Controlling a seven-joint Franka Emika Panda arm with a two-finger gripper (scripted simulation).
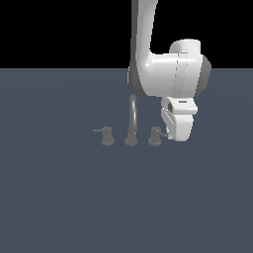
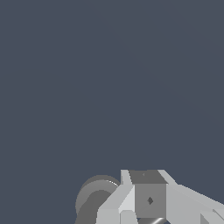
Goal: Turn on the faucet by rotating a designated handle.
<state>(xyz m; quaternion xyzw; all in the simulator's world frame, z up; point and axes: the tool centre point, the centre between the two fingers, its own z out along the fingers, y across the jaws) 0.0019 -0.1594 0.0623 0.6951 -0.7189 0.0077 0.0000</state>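
In the exterior view, the white Franka arm descends from the top centre of the frame, its gripper [image 1: 170, 134] low over the floor, right of centre. The faucet [image 1: 132, 121] stands at mid-frame: a thin arched spout rising between two short grey knobs. The twin knob [image 1: 106, 136] sits to the spout's left with a dark rod pointing left; the handle [image 1: 155, 136], the knob on the spout's right, lies just beside the gripper, its rod running toward the hand. Whether the fingers touch that rod cannot be told, nor whether the jaws stand apart or together.

In the wrist view, the gripper's pale grey blocks [image 2: 148, 199] fill the lower centre and lower right, with the rounded grey handle [image 2: 94, 197] just beside them at lower centre-left; a bright glint at the bottom edge may be the rod.

By this evidence the arm is at the approach-and-contact step. The next move would call for a sideways push on the rod, swinging it about the knob.

The surface is a flat, featureless slate-blue floor; above it, plain black.
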